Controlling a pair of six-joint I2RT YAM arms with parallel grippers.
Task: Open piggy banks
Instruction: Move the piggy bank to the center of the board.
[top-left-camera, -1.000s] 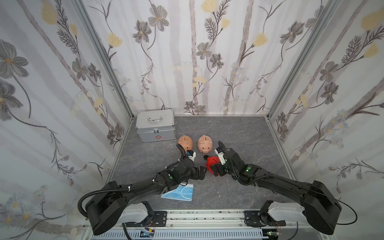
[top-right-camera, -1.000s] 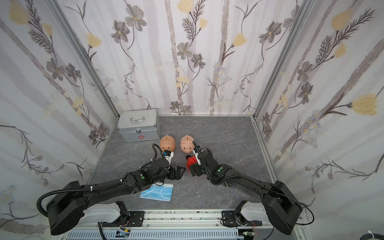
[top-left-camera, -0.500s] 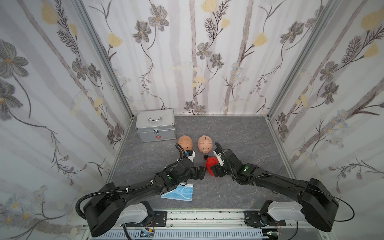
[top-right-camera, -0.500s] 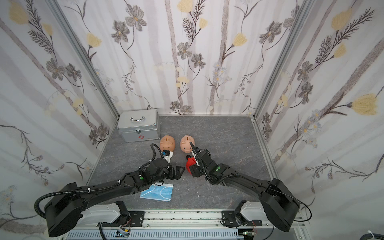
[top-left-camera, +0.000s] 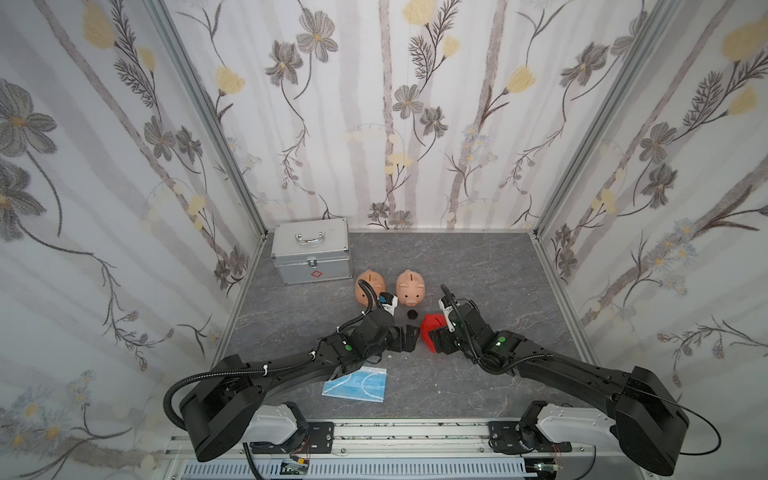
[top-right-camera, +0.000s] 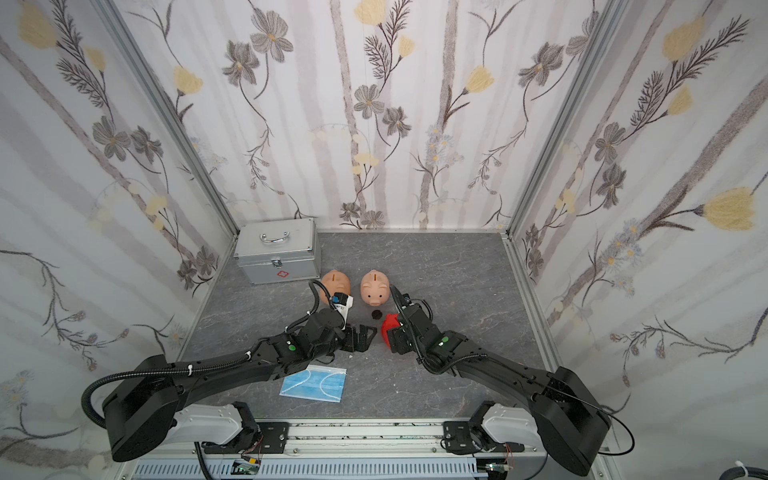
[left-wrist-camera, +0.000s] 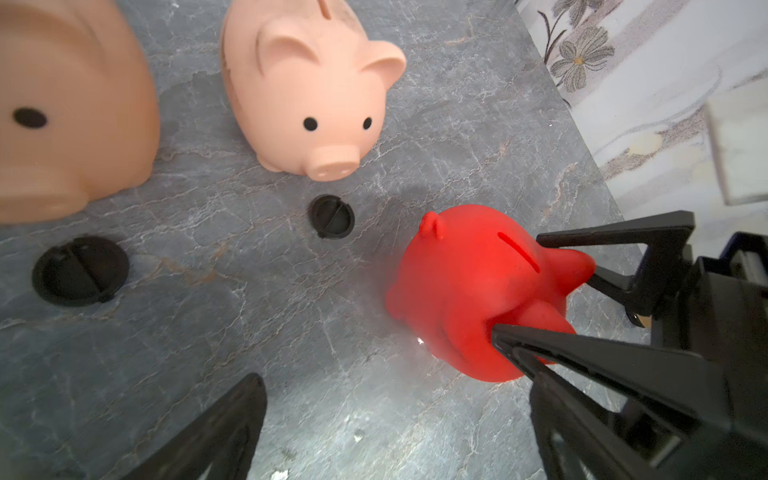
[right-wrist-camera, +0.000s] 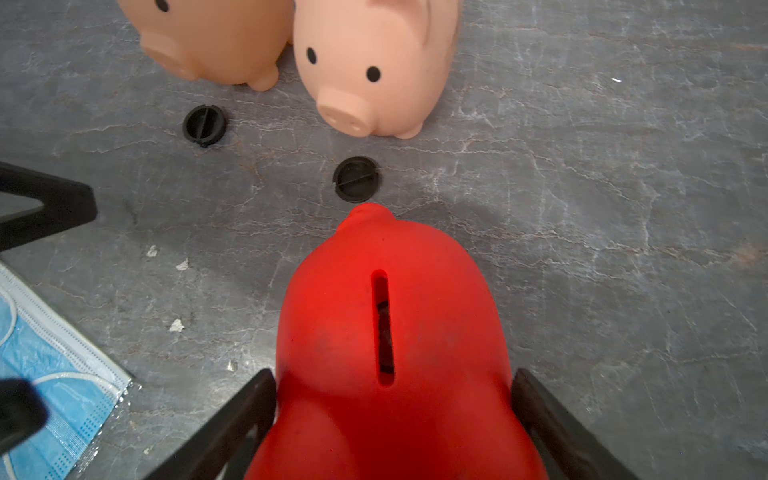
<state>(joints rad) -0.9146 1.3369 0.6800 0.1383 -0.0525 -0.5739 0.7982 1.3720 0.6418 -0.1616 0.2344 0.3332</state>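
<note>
Red piggy bank (right-wrist-camera: 390, 332): smooth, rounded plastic, slot up, on marbled table (right-wrist-camera: 623, 208) near peach piggy bank (right-wrist-camera: 374, 62) | black ribbed round plug (right-wrist-camera: 356, 178) between them | right gripper (right-wrist-camera: 393, 374) fingers pinching red flanks | left gripper (top-left-camera: 407, 337) fingers spread wide.

A red piggy bank (right-wrist-camera: 332, 332); two peach-pink piggy banks (top-left-camera: 409, 286) (top-left-camera: 370, 284); black plugs (right-wrist-camera: 356, 178) (right-wrist-camera: 205, 124); blue mask (top-left-camera: 355, 384); silver case (top-left-camera: 311, 249); grey veined desk (top-left-camera: 478, 270); floral walls (top-left-camera: 374, 104).

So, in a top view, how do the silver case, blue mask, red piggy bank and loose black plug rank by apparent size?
Largest first:
silver case
blue mask
red piggy bank, partly hidden
black plug
</note>
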